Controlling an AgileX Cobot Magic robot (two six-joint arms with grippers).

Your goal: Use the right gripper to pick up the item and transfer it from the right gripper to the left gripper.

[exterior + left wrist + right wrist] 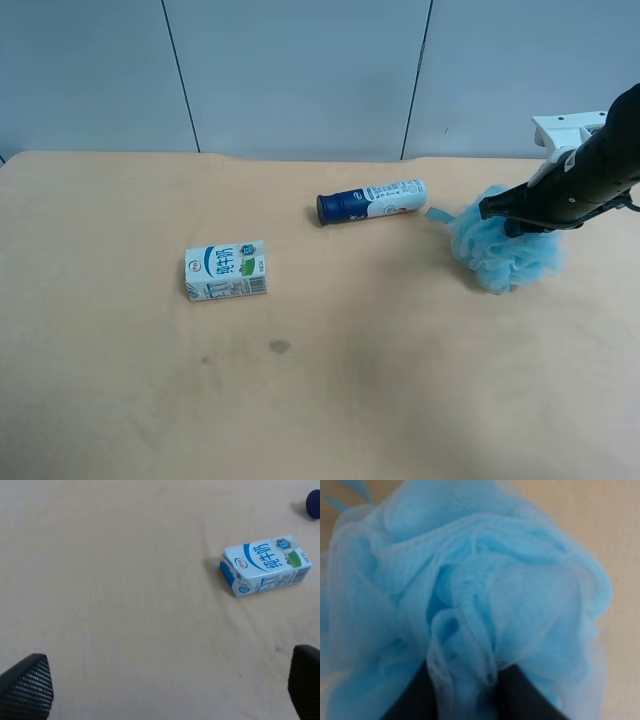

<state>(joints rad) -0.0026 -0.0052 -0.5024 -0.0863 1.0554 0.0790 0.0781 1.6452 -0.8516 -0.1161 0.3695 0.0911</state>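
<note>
The item, a fluffy light-blue mesh pouf (500,255), rests on the tan table at the exterior high view's right, with its small blue loop (438,213) pointing toward the tube. My right gripper (497,213), on the black arm with the white bracket, reaches into the pouf's top. In the right wrist view the pouf (485,580) fills the picture, and the two dark fingers (412,695) stand close together with a fold of mesh pinched between them. My left gripper (167,680) is open over bare table, its fingertips at the picture's two sides, with nothing between them.
A white-and-blue milk carton (226,270) lies on its side left of the table's middle; in the left wrist view this carton (265,565) is ahead of the left gripper. A navy-and-white tube (371,202) lies just left of the pouf. A small dark stain (279,347) marks the table.
</note>
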